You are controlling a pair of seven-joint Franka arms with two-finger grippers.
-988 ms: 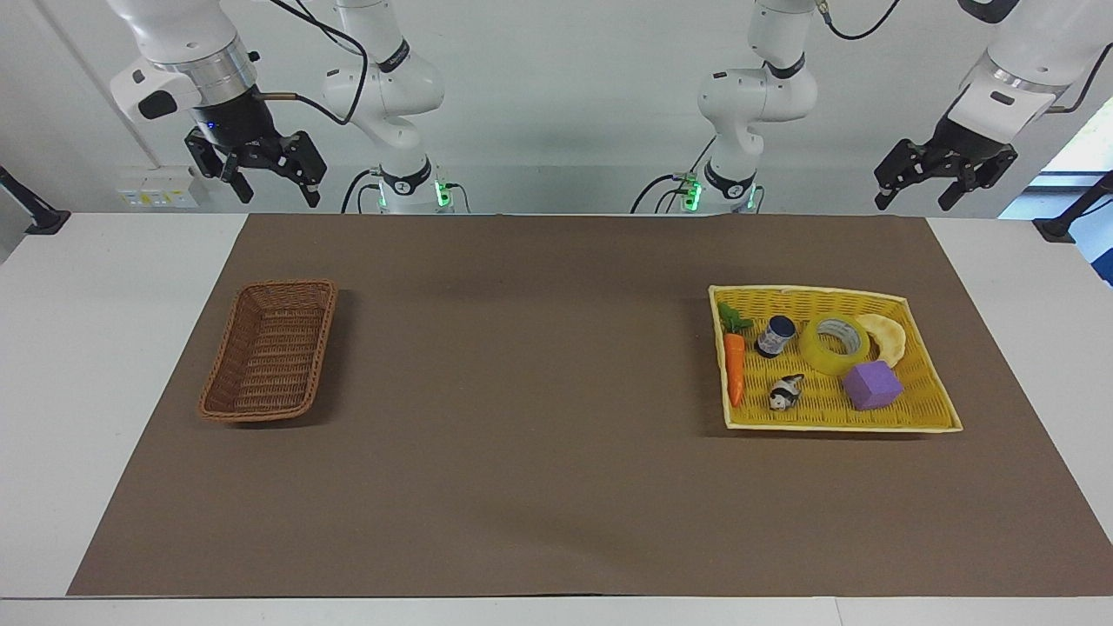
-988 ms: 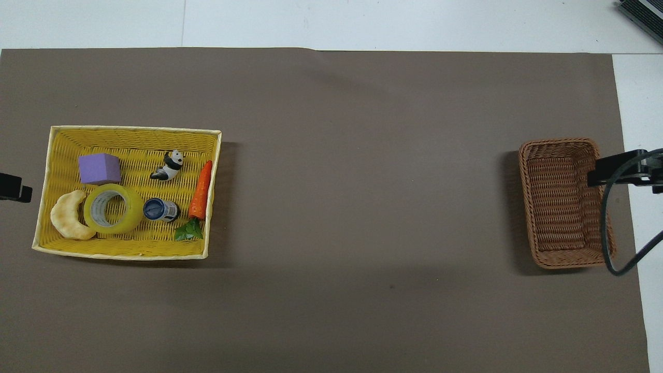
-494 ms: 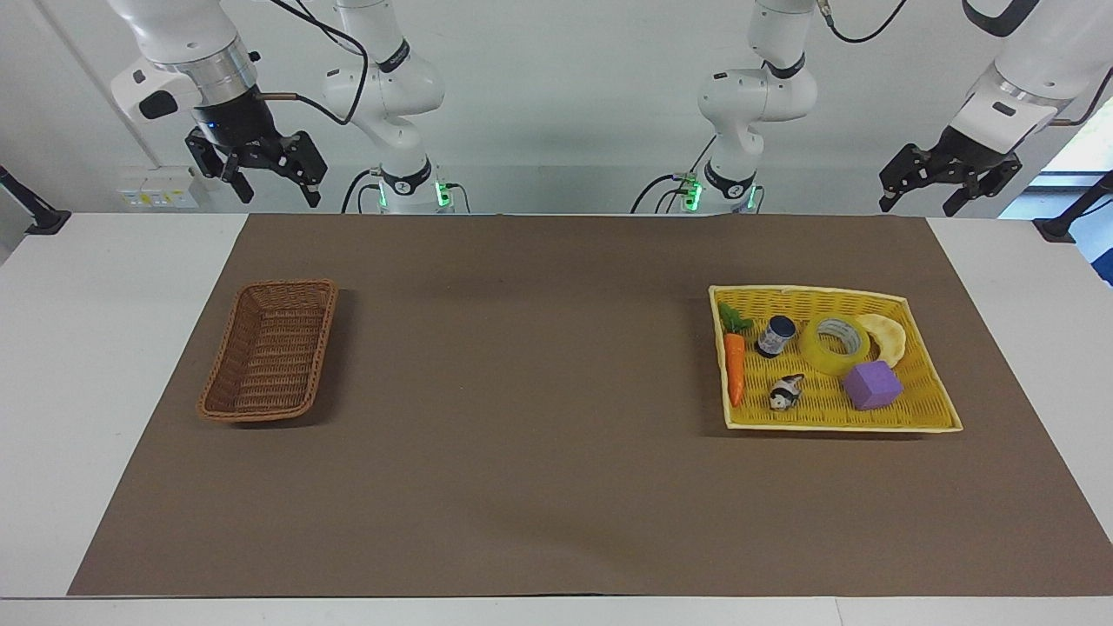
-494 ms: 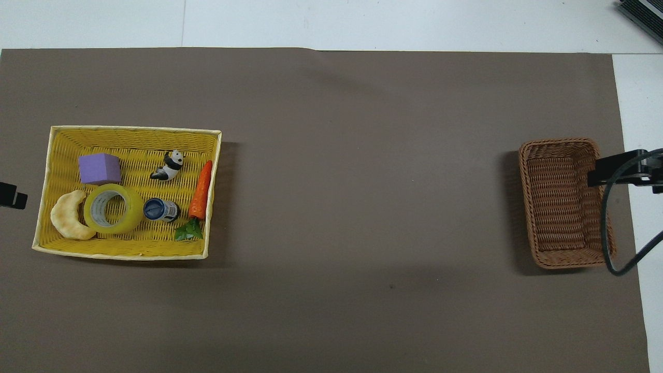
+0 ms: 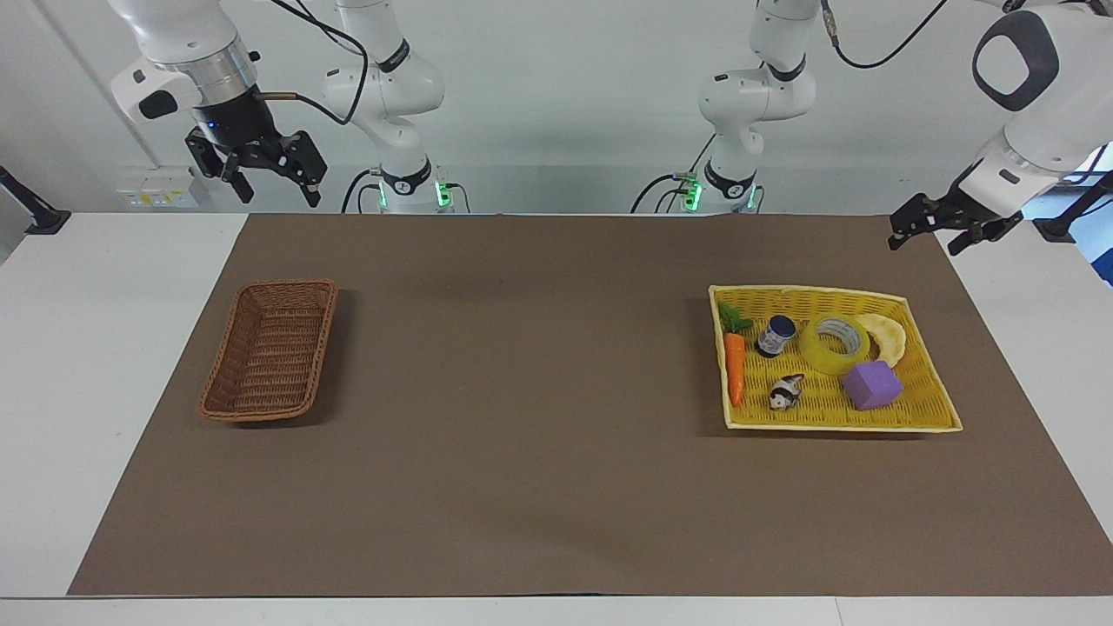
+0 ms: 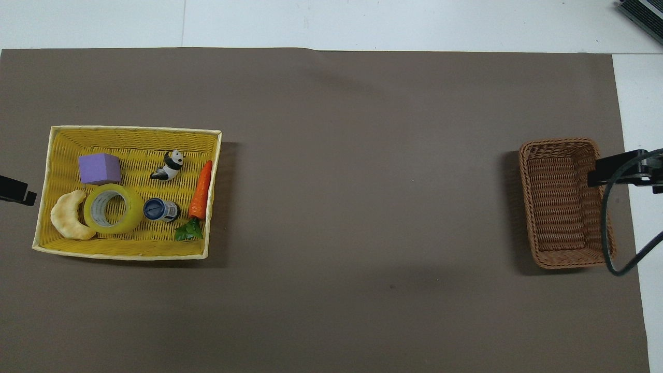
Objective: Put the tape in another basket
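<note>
Tape (image 5: 835, 344) lies in the yellow tray (image 5: 930, 393) beside the purple cube (image 5: 872, 385). Brown basket (image 5: 269, 349) sits well apart. Left hand (image 5: 946, 231) and right hand (image 5: 271, 178) hover released, holding nothing.

L hand (image 5: 943, 233) has dropped lower – now over the mat's (image 5: 556, 487) corner by yellow tray (image 5: 930, 416) – jaws open, holding nothing.

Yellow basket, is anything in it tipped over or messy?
A little. In the yellow basket the small blue-capped bottle lies on its side beside the tape, and the toy panda lies tipped over too. Nothing has spilled out. The brown basket sits empty and straight.
</note>
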